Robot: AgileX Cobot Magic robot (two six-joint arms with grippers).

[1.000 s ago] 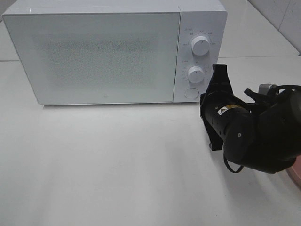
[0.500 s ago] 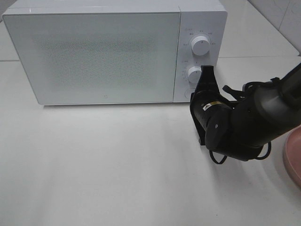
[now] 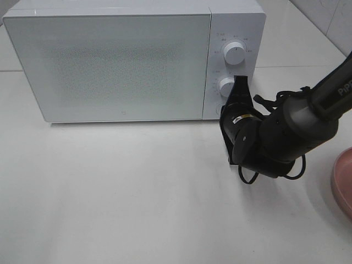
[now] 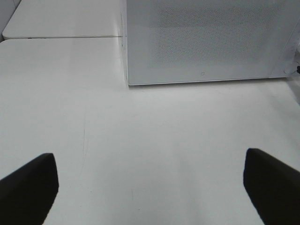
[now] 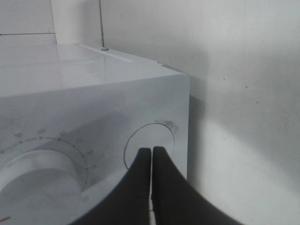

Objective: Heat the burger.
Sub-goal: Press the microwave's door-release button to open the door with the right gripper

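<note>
A: Exterior high, left to right?
B: Item one, left tool: spread wide, empty, over bare surface. Two, microwave: door shut. Three, right tool: pinched closed; I've just swung it in to the round button. Four, plate: rim only.
A: And the burger?
B: Not visible in any view. I judge the door release comes next.

High view overlooks microwave; both wrist views face it, right seemingly nearest.
</note>
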